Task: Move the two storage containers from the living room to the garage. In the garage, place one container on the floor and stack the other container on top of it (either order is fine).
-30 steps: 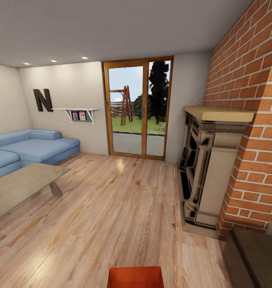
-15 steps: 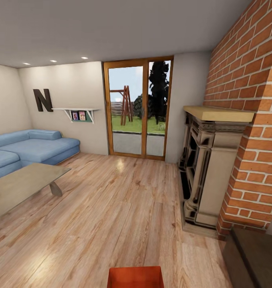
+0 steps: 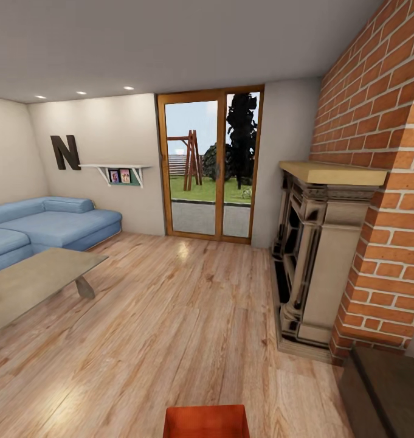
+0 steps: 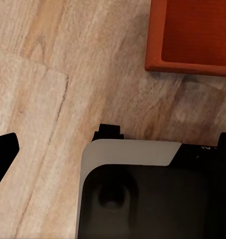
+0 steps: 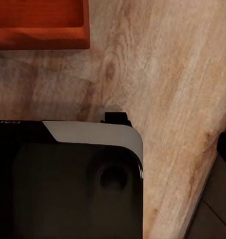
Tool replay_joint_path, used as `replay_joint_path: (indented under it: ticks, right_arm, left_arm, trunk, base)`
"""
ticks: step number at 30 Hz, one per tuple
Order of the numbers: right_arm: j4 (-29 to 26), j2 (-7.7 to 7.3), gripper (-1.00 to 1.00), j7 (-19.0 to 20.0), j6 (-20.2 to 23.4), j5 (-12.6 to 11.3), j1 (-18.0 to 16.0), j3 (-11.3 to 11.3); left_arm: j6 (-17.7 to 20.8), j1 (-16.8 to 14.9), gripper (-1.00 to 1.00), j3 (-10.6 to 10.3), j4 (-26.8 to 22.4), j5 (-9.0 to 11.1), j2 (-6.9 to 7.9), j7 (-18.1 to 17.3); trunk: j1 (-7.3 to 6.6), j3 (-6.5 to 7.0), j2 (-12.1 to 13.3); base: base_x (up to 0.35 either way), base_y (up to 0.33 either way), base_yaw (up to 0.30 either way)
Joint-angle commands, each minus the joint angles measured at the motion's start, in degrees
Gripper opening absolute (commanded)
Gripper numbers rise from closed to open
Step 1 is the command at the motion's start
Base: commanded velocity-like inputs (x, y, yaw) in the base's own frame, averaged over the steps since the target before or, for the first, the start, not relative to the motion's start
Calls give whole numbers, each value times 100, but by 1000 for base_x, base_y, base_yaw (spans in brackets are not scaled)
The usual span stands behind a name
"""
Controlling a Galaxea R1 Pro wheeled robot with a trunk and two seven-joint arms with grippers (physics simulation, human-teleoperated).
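container (image 3: 207, 421): on wood floor (image 3: 170, 316) in living rm, not lifted
change: none vs 1 s ago, robot idle
jaws: cannot tell, both

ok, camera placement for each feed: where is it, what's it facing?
Head: up high, facing a glass door; sofa left, fireplace right, orange bin at the bottom edge.
Left wrist: looks down at wood floor, bin corner, robot's base.
Right wrist: same downward view, bin, base.
All three share the bin.
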Motion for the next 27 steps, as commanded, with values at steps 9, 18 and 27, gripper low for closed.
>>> replay_joint_path:
  ticks: [9, 18, 27]
  right_arm:
    - [17, 2, 100, -11, -17, -86, -7, 51]
    - [17, -25, 100, -7, -18, -80, -7, 54]
    - [17, -25, 100, -9, -24, -80, -7, 54]
  left_arm:
    - [-18, -4, 100, -3, 5, 61, 0, 3]
    - [-18, -6, 100, -5, 5, 61, 0, 3]
    - [-18, -7, 100, -2, 5, 69, 6, 3]
  trunk:
    - [0, -28, -4]
    - [0, -108, -4]
    - [0, -192, -4]
  base:
    - [0, 0, 0]
    - [0, 0, 0]
    - [0, 0, 0]
